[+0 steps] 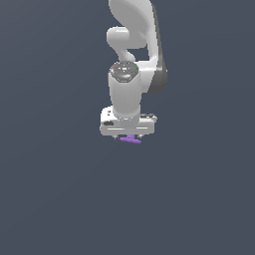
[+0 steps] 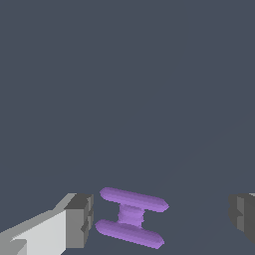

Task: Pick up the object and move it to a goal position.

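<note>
purple piece (image 1: 130, 140) mostly hidden under claw (image 1: 128, 135)

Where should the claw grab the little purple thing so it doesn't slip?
Probably across the whole purple piece, coming straight down from above. It looks like two long bars joined by a short, narrow neck, lying flat. The claw is open with the piece between its fingers, nearer one of them. Closing would squeeze the bar ends; the neck looks too tucked in to reach.

Sim render; flat grey-blue backdrop (image 1: 50, 199), no room detail, blocky shading.
</note>
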Robot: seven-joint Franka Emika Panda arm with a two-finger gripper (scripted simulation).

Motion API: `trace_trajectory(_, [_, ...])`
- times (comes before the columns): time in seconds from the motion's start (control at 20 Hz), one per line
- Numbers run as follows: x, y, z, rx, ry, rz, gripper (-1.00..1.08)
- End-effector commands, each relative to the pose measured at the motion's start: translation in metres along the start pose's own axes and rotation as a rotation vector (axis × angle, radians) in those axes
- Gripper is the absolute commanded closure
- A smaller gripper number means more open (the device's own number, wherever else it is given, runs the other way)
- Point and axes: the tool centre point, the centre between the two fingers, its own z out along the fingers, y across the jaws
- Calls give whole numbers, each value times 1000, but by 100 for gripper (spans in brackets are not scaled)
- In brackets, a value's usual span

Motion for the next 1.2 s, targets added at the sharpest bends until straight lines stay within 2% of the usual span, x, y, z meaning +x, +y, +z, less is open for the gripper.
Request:
trace_trajectory(0.0, [1,1,-1,3,1,3,-92])
trace_trajectory(0.6, [-6,1,8,-6,-1,-94,-92])
trace_trajectory(1.15, [-23,2,31,-23,-5,-360,-92])
